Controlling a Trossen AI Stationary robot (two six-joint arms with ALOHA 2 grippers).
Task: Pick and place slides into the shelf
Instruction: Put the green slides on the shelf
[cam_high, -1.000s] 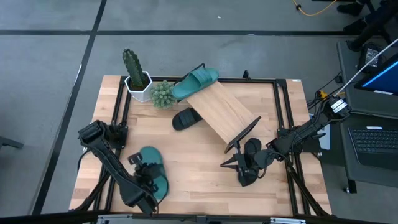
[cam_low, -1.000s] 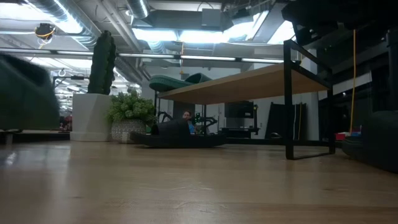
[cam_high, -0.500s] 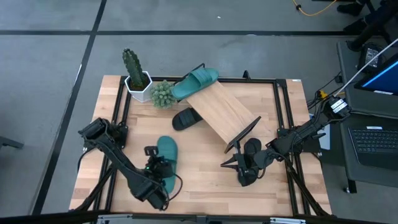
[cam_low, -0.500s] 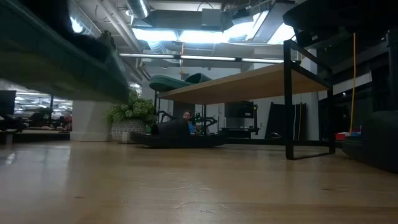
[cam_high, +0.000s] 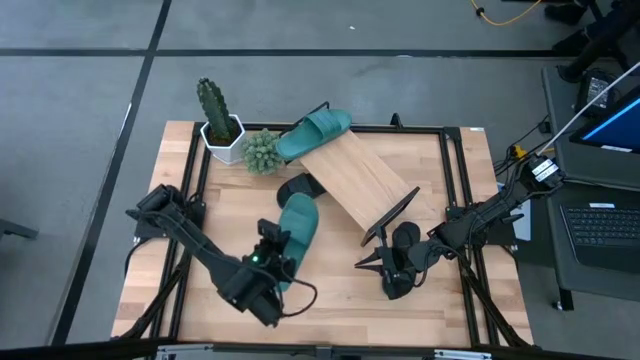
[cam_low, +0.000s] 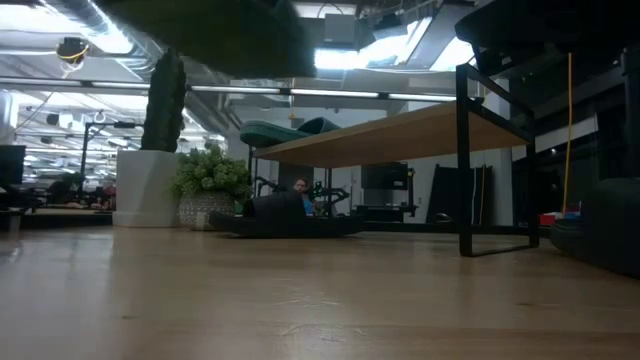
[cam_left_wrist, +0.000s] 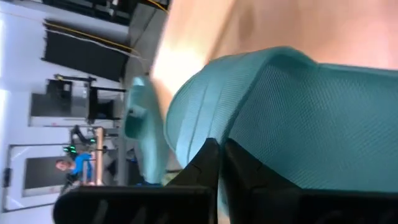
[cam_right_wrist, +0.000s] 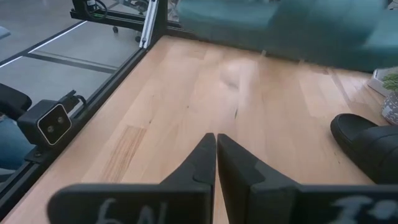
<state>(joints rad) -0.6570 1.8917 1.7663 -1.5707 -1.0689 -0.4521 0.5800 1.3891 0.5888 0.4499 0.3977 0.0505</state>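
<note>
Slides lie scattered: one teal slide (cam_high: 293, 232) is clamped in the left hand (cam_high: 268, 248), whose fingers (cam_left_wrist: 208, 165) are closed on its strap, and it hangs above the desk (cam_high: 330, 275) in the low view, clear of the wood. Ahead of that hand stands the shelf (cam_high: 355, 180), its level board bare along most of its length. The second teal slide (cam_high: 318, 128) rests on the shelf's far end, beyond the carried one. A black slide (cam_high: 297, 188) lies on the desk between the left hand and the shelf, partly under the board's edge. The right hand (cam_high: 392, 262) sits closed and empty, raised above the desk beside the shelf's near end, with another black slide (cam_high: 402, 252) just next to it.

The step in hand looks like carrying the teal slide over to the board. To do it well, the left hand probably needs to keep the slide high enough to pass over the black slide and the shelf's black frame. It should then turn the slide to match the level board before lowering. Setting it down flat, next to the teal one already there, would leave room for the black pair. Releasing only once the sole rests on the wood should stop it sliding off the board.
</note>
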